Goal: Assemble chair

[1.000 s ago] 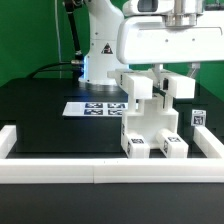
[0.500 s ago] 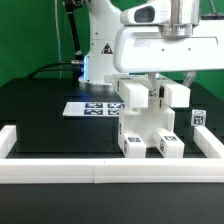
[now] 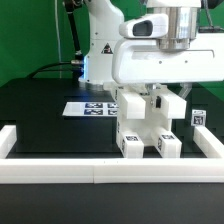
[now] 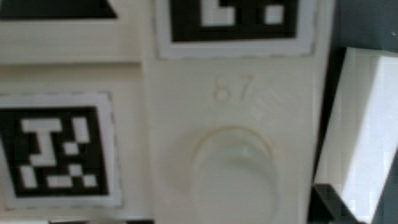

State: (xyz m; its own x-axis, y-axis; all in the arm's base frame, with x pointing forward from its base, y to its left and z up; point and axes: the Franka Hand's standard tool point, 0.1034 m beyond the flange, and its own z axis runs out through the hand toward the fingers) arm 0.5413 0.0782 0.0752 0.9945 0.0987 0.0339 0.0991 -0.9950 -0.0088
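The chair [image 3: 148,125], a blocky white assembly with tagged feet, stands upright on the black table just behind the front rail. My gripper [image 3: 160,94] comes down from above astride its right upper block and is shut on the chair's upper part. The fingers show below the large white arm housing. In the wrist view a white chair surface [image 4: 231,120] fills nearly the whole picture at very close range, with black-and-white tags [image 4: 54,150] on it. One dark finger [image 4: 350,200] shows pressed against its edge.
A low white border rail [image 3: 100,172] runs along the table's front and sides. The marker board [image 3: 90,108] lies flat behind the chair toward the exterior view's left. A small tagged white piece [image 3: 198,116] stands at the exterior view's right, and the robot base [image 3: 100,50] at the back.
The arm has come down and shifted toward the exterior view's left. The chair's upper part in its grip has come down into the lower part, which has only shifted left on the table.
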